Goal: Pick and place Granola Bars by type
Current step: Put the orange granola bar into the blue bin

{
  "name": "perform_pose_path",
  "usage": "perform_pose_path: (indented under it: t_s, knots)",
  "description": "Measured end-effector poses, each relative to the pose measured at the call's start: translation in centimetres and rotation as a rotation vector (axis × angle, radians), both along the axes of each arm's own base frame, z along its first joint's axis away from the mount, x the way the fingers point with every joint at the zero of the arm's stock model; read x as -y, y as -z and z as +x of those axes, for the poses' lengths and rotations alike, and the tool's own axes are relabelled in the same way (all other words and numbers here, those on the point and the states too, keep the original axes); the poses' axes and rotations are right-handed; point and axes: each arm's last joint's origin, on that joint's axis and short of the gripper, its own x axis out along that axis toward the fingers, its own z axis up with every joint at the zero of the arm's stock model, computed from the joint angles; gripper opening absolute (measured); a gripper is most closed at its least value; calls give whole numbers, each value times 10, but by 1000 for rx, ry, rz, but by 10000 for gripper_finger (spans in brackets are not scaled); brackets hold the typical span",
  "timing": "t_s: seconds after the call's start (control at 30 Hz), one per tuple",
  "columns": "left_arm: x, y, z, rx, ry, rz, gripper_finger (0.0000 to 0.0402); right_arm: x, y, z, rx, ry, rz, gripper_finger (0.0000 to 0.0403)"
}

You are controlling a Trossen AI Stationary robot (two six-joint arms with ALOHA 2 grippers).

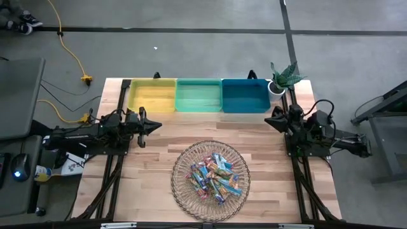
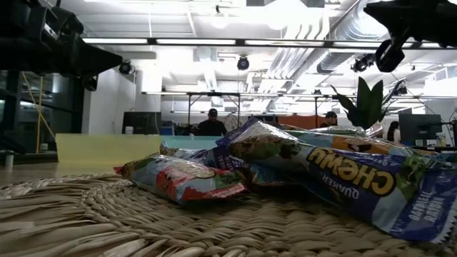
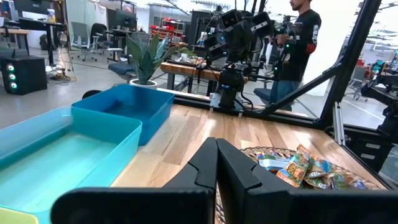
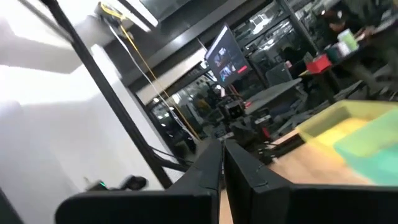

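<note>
The granola bars [image 1: 213,175] lie heaped in a round wicker basket [image 1: 180,168] at the table's near middle; they are light blue, pink-red and tan-orange. The low view shows them close up [image 2: 187,178], and the left wrist view shows them [image 3: 300,168] beyond my fingers. My left gripper [image 1: 156,125] hovers at the table's left, in front of the yellow bin, shut and empty [image 3: 216,152]. My right gripper [image 1: 269,118] hovers at the table's right, in front of the blue bin, shut and empty [image 4: 223,152].
Three bins stand in a row along the far edge: yellow [image 1: 152,95], green [image 1: 198,95], blue [image 1: 245,95]. A potted plant [image 1: 281,79] stands at the far right corner. Bare wood lies between the bins and the basket. A person [image 3: 302,37] stands beyond the table.
</note>
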Motion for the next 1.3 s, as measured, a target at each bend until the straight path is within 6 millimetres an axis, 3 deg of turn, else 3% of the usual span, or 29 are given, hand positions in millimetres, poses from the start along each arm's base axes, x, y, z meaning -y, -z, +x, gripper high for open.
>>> perform_pose_path:
  t_s: [0.23, 0.33, 0.47, 0.63, 0.8, 0.97, 1.1, 1.3]
  knots:
    - [0, 0, 0, 0, 0, 0, 0, 0, -9, -2, 3, 55, -130, 0]
    - [0, 0, 0, 0, 0, 0, 0, 1, -19, 0, -72, 90, -145, 0]
    - [0, 0, 0, -1, 0, 0, 0, 2, -47, 5, -208, 103, -208, 1]
    - [0, 0, 0, 0, 0, 0, 0, 6, -96, 22, -417, 85, -280, 1]
    - [0, 0, 0, 1, 0, 0, 0, 7, -136, 58, -648, 14, -331, 1]
    - [0, 0, 0, 0, 0, 0, 0, 1, -156, 105, -851, -20, -319, 1]
    - [0, 0, 0, 0, 0, 0, 0, -10, -155, 143, -1041, 13, -224, 1]
    - [0, 0, 0, 0, 0, 0, 0, -35, -131, 188, -1264, 20, -105, 0]
